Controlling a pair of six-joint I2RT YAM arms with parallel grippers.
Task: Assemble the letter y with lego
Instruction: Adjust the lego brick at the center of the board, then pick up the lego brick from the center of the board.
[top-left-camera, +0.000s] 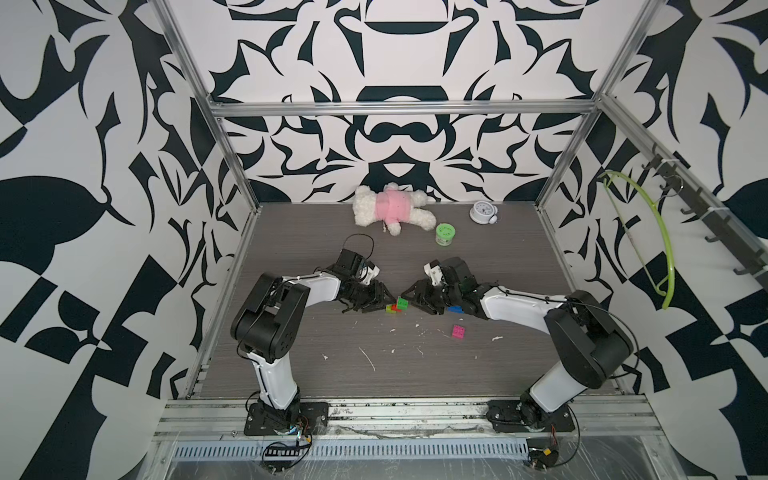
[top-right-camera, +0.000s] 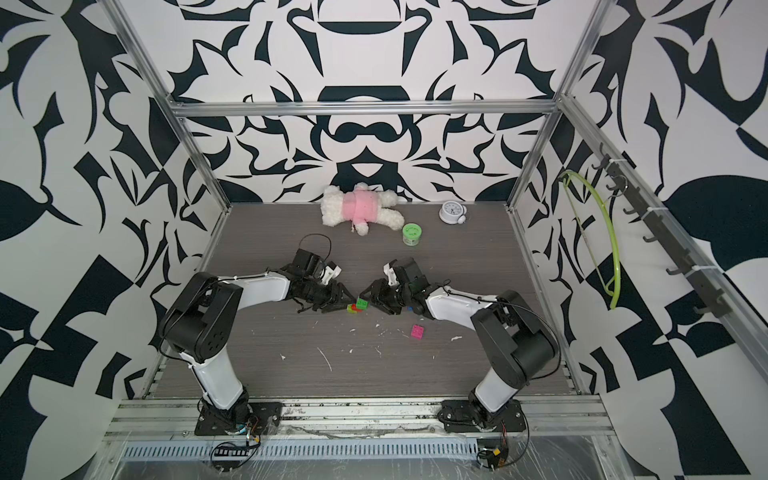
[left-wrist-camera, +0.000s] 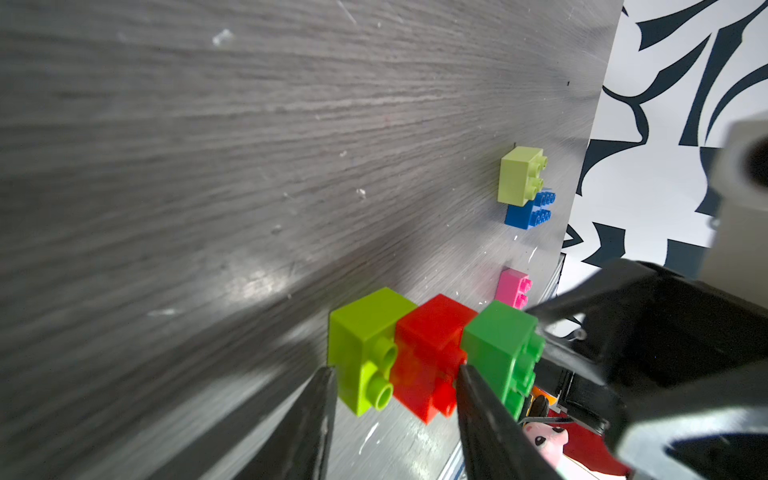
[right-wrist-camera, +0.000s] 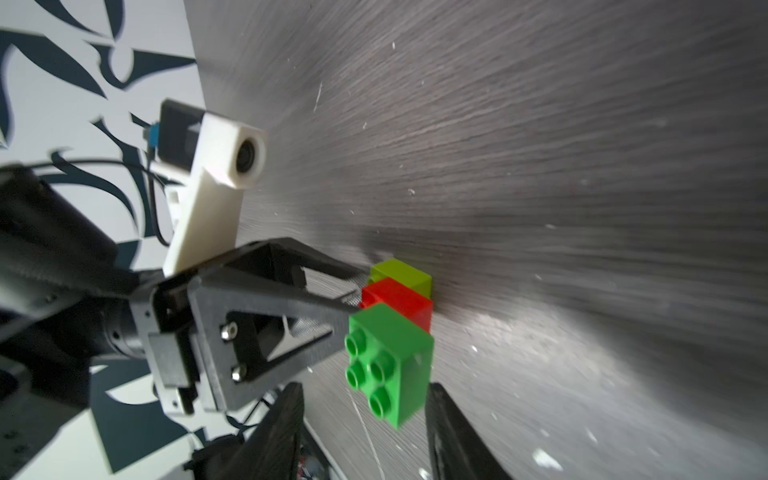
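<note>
Green brick (right-wrist-camera: 390, 361) — between right gripper (right-wrist-camera: 366, 386) tips.

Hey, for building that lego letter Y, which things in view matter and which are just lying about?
For the job: lime brick, red brick, green brick, in a row; second lime brick; blue brick; pink brick.

Lying about: plush toy; green jar; alarm clock; green hanger on the side wall.
</note>
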